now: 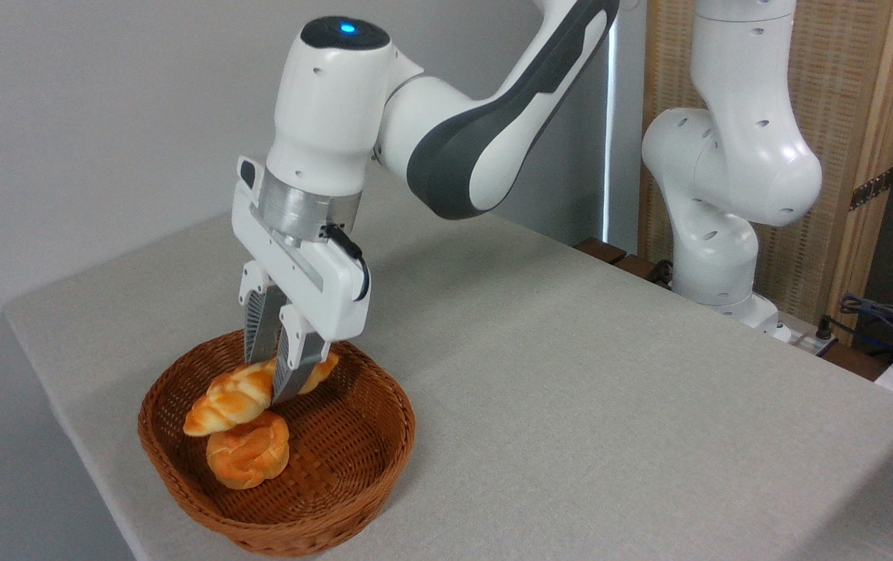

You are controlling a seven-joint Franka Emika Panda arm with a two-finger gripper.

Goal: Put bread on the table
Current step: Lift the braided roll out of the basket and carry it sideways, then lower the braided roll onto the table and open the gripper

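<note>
The long braided golden bread (232, 397) hangs tilted inside the brown wicker basket (361, 467), its left end low and its right end showing past my fingers. My gripper (275, 380) comes down from above and is shut on the bread near its right half. The loaf looks lifted slightly above the basket floor. The grey-beige cloth table (571, 389) spreads out to the right of the basket.
A small round knotted orange roll (248, 456) lies in the basket just below the loaf. The basket stands near the table's front left corner. The arm's white base (715, 257) stands behind the table's far right edge, with cables (883, 315) at the right.
</note>
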